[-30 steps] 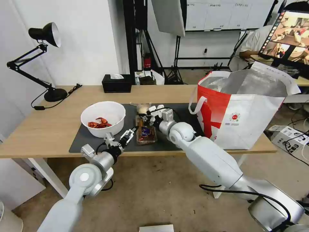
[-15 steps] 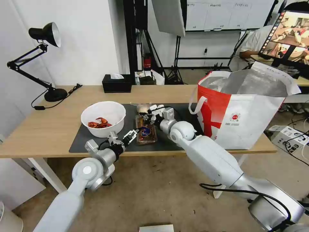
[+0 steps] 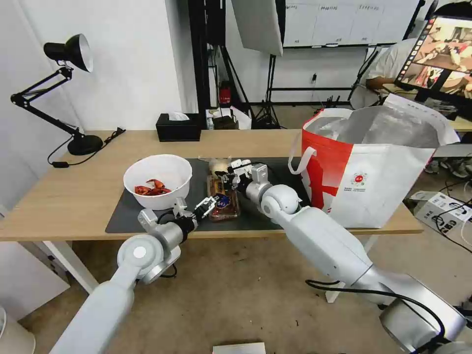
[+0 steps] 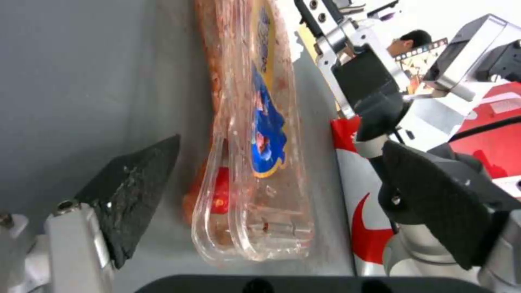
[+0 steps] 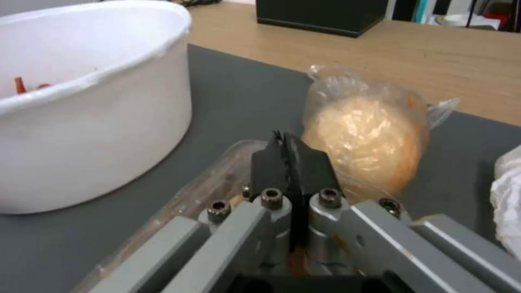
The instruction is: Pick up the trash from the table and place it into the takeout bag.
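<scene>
- The left pincer (image 3: 205,205), lower centre of the head frame, is spread wide with nothing in it; its pads bracket the near end of the tray (image 3: 223,199), a stance that looks meant for a grab at that end.
- The right pincer (image 3: 231,173) is at the tray's far end, pads pressed together on the rim as the right wrist view shows, likely so both arms share the floppy tray.
- The tray lies on the mat (image 3: 128,211) between the bowl (image 3: 157,181) and the bag (image 3: 366,167).
- The wrapped ball (image 5: 364,140) sits just past the right pincer, half hidden in the head view; the tissue (image 5: 507,195) is cut off at the frame's edge.
</scene>
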